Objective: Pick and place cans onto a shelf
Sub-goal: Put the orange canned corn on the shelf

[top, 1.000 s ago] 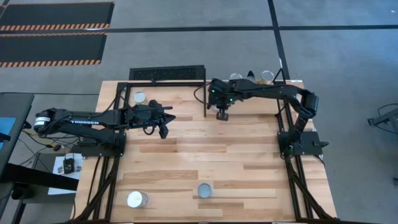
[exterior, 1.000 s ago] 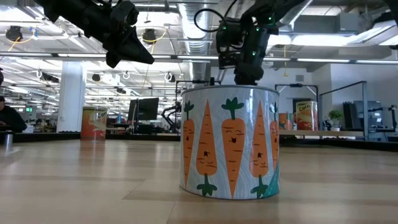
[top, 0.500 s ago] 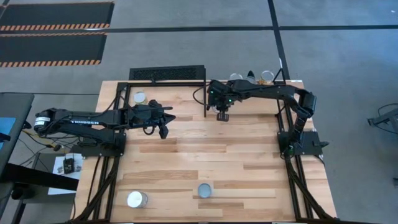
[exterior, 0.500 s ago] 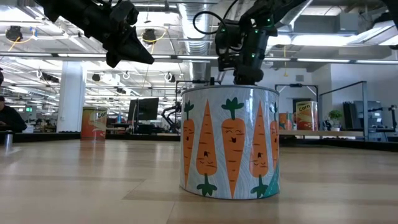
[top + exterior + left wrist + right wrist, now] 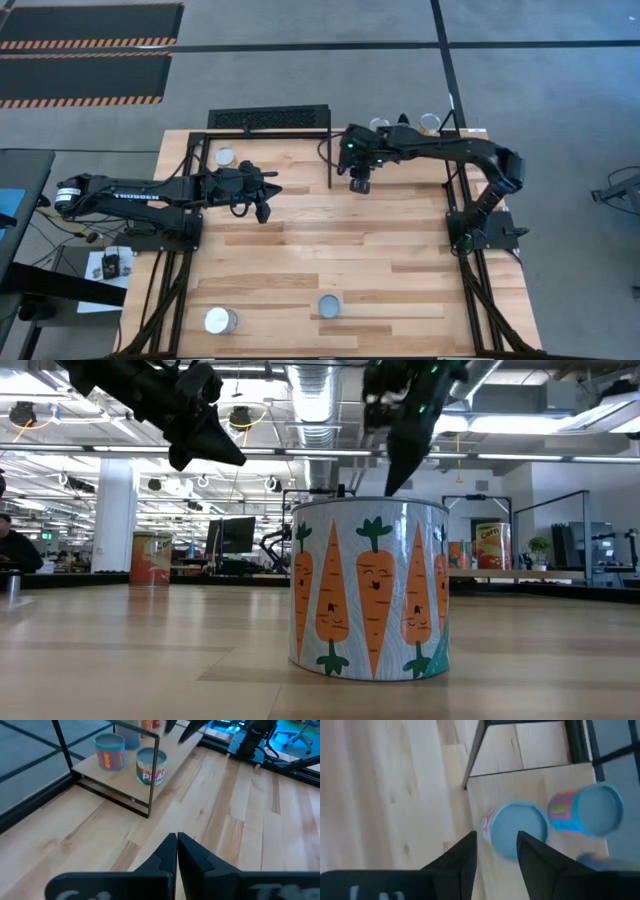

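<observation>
Left of the shelf [image 5: 400,160], the left gripper [image 5: 264,212] hangs idle, fingers pressed together, well apart from two waiting cans [image 5: 220,320]. The right gripper [image 5: 360,185] hovers at the shelf's near edge, fingers spread and empty, apparently about to grasp a can [image 5: 517,830] standing there beside a pink-labelled can [image 5: 587,810].

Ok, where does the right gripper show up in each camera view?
High view: right gripper at the left end of the shelf, far side of the table.
Low view: top, above the carrot can.
Left wrist view: top edge, beyond the shelf.
Right wrist view: bottom, fingers apart.
Shared landmark: the shelf's black corner post.
</observation>
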Robot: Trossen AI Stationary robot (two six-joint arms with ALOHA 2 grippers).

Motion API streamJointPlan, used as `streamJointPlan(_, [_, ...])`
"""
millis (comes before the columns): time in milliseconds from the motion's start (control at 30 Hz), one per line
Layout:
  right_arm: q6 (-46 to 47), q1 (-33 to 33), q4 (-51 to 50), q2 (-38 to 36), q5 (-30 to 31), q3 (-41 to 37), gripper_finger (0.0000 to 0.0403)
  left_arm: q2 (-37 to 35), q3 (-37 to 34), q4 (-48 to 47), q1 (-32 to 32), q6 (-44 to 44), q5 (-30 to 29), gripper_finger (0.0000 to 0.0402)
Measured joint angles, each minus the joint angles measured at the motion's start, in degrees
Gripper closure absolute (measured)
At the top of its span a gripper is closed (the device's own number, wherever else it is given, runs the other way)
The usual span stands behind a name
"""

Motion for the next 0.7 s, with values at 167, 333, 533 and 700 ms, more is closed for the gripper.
streamJointPlan(167, [5.2,1.7,-4.5,-7.9,0.0,-1.0,0.0297,0.0,2.0,-6.2,1.5,-0.7,-0.5,0.0401])
streamJointPlan(333, [10.6,3.7,4.9,-17.7,-3.5,-12.2,0.0391,0.0,7.4,-19.1,5.4,-3.0,-4.2,0.0401])
streamJointPlan(533, [24.5,9.1,23.3,-27.2,-2.3,-27.4,0.0384,1.3,14.3,-37.3,12.5,-3.5,-7.7,0.0381])
streamJointPlan(700, [29.4,15.5,30.8,-30.2,3.8,-31.6,0.0397,5.0,15.2,-46.3,19.0,-1.1,-9.3,0.033])
